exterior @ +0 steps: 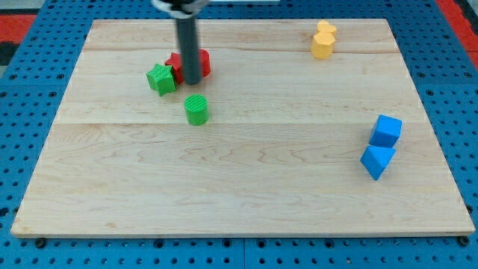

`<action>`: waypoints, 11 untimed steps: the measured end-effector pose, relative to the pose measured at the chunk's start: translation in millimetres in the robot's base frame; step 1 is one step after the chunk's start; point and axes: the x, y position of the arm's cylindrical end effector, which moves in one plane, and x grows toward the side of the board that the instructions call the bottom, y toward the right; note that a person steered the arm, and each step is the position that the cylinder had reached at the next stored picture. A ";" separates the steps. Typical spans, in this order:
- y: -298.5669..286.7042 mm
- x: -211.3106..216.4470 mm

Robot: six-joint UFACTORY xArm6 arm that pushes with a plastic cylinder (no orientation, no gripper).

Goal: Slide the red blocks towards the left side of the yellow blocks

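Near the view's top left you see my tip (191,81), a bare rod with no fingers to open or close, touching the red blocks (200,62) beside the green star block (161,78), probably to push them toward the far yellow blocks (323,39).

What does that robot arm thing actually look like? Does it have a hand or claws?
No hand or claws. All that shows is a straight, dark grey cylindrical rod coming down from the view's top, with a wider light grey collar where it leaves the picture. My tip is plain and blunt, beside the red blocks. No cables or markings are visible.
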 end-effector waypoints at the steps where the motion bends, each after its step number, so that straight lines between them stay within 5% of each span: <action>1: -60.0 0.0; 3: -4.4 -15.9; 5: -59.4 -45.1; 8: 83.2 -25.7; 11: 161.6 -67.9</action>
